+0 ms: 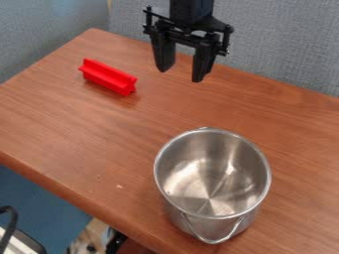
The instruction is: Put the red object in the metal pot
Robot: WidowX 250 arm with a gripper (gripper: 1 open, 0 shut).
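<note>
1. the red block (109, 77) lies on the table (133, 129), near its far left corner in the camera view. it is well apart from the pot (199, 224), which stands upright near the lower edge of the view.
2. the gripper (181, 65) is above the table, to the right of the block in this view. its jaws stand wide, with nothing between them.
3. the block looks like hard plastic, so i think it is light and stiff. it should not bend or break under a normal squeeze.
4. its surface is shiny, and maybe a little slippery. a groove seems to run along its length, so the pads could meet an edge and not a full flat face.
5. the best place to take hold is, in my judgement, the middle of its length, with one pad on each long side. the block lies slantwise, so the jaws should turn to match it.
6. if the grip is near one end, the other end may hang down or the block may turn in the pads.
7. the pot mouth is open and looks wide enough for the block. the wire handle (212, 239) hangs at the near side, so it should not be in the way.
</note>
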